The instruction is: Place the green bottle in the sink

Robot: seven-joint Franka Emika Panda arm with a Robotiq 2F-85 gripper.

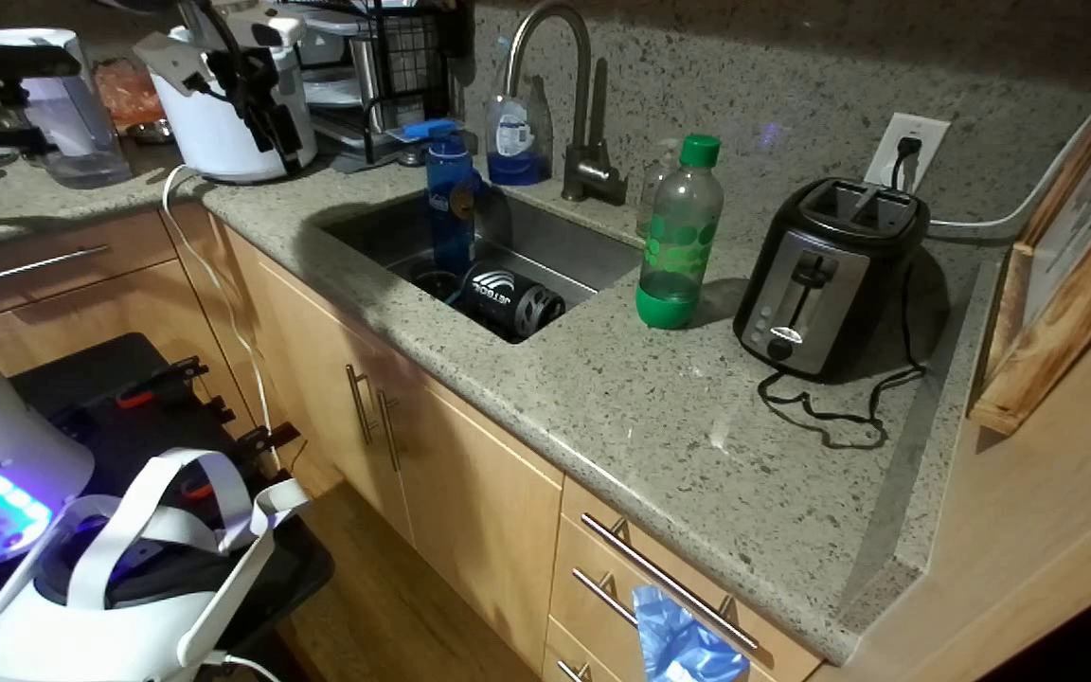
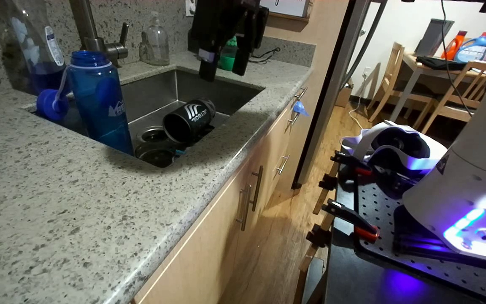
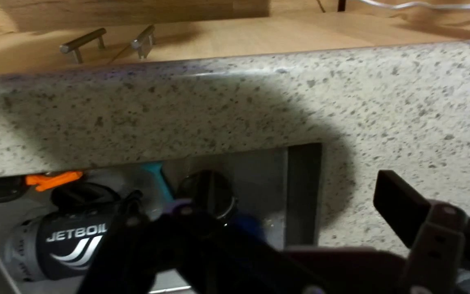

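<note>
The green bottle (image 1: 678, 237) is clear with green dots, a green cap and a green base. It stands upright on the counter between the sink (image 1: 555, 237) and the toaster. In an exterior view only parts of the green bottle (image 2: 228, 62) show behind my gripper (image 2: 223, 75). My gripper (image 1: 282, 152) is open and empty, raised above counter level and well apart from the bottle. In the wrist view the open fingers of the gripper (image 3: 259, 196) spread over the sink (image 3: 302, 196) and counter. The green bottle is out of the wrist view.
The sink holds an upright blue bottle (image 1: 451, 208), a black Jetboil cup (image 2: 190, 119) lying on its side, and dark round dishes (image 2: 154, 150). The faucet (image 1: 585, 114) and blue soap bottle (image 1: 515, 142) stand behind it. The toaster (image 1: 830, 275) stands beside the green bottle.
</note>
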